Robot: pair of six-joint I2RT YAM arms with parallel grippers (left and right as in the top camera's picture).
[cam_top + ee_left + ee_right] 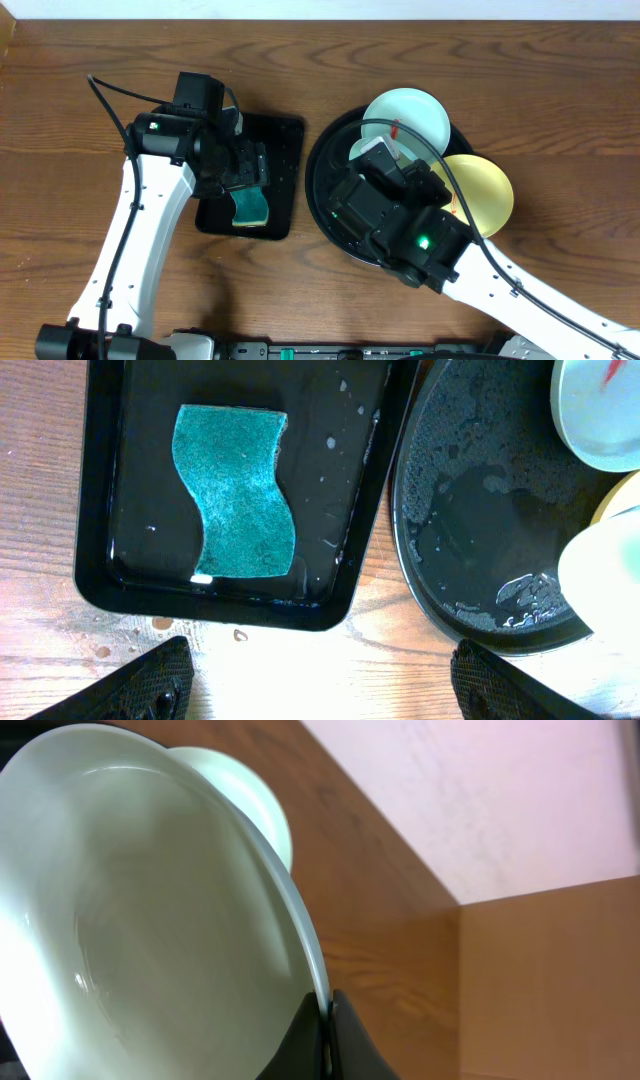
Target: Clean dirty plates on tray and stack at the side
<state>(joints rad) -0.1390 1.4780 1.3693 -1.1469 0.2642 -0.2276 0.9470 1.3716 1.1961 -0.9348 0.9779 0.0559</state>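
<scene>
Black ribbed fingertips (150, 682) of the left jaws stand wide apart at the near edge of the left wrist view. They are released, with only bare wooden counter (300, 670) between them. Just beyond lies the rectangular tray (100, 560), black and dotted with water drops. Flat inside it, towards its near wall, is a teal sponge (235, 495) with wavy sides. From overhead, the left arm (150, 200) hangs over this tray.

Just beside it to the right, but not touching, sits the round tray (480, 510), glossy black and beaded with water. The right arm (430, 245) reaches over its near half. The right jaws are clenched on the rim of a pale blue-green plate (150, 920), pinching the thin edge, and the plate's broad face fills the right wrist view. From overhead this plate is over the round tray's middle, mostly hidden under the arm. Whether it is clear of the tray floor I cannot tell.

Further right, the yellow plate (485, 190) lies at the tray's right side and reaches past the rim over the counter. Farthest away, a second blue-green plate (410, 115) rests at the tray's far edge with a red smear (397, 128) on it.
</scene>
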